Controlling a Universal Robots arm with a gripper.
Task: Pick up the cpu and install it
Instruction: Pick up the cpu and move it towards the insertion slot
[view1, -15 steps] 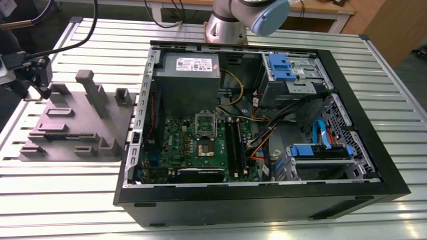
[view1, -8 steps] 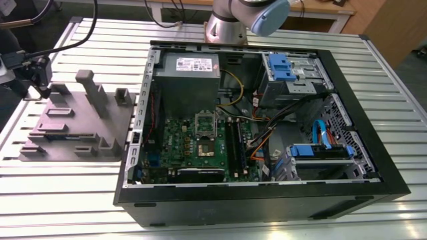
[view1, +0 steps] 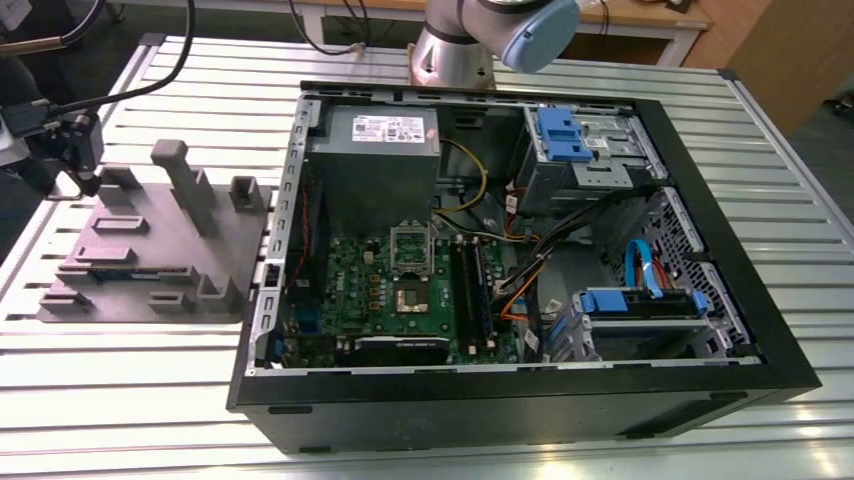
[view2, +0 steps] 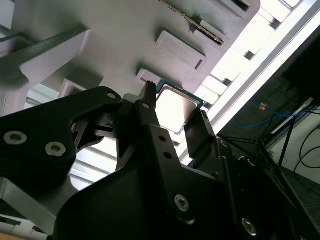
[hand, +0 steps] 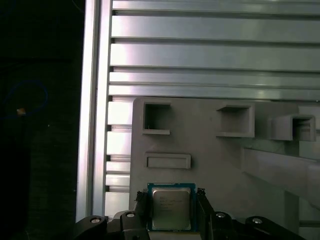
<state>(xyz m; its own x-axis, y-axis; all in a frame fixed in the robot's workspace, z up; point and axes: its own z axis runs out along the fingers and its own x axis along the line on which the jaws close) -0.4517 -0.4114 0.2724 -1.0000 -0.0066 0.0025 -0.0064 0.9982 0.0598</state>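
Note:
The cpu (hand: 171, 209) is a small square chip with a shiny metal top and a green rim. It is held over the grey fixture block (hand: 215, 160), near the block's edge. In both wrist views my gripper (hand: 171, 200) has one black finger on each side of the chip, pressed to its edges. The second wrist view shows the cpu (view2: 176, 106) between the fingers (view2: 150, 107) from above. In the exterior view my gripper (view1: 83, 178) is over the far left corner of the fixture block (view1: 160, 250). The open socket (view1: 411, 298) shows on the green motherboard.
An open black computer case (view1: 521, 400) lies on the slatted metal table (view1: 120, 400), to the exterior view's right of the fixture. Its socket frame (view1: 410, 243) stands raised. Cables, drive bays and a power supply (view1: 380, 130) crowd the case. Upright posts (view1: 174, 165) rise from the fixture.

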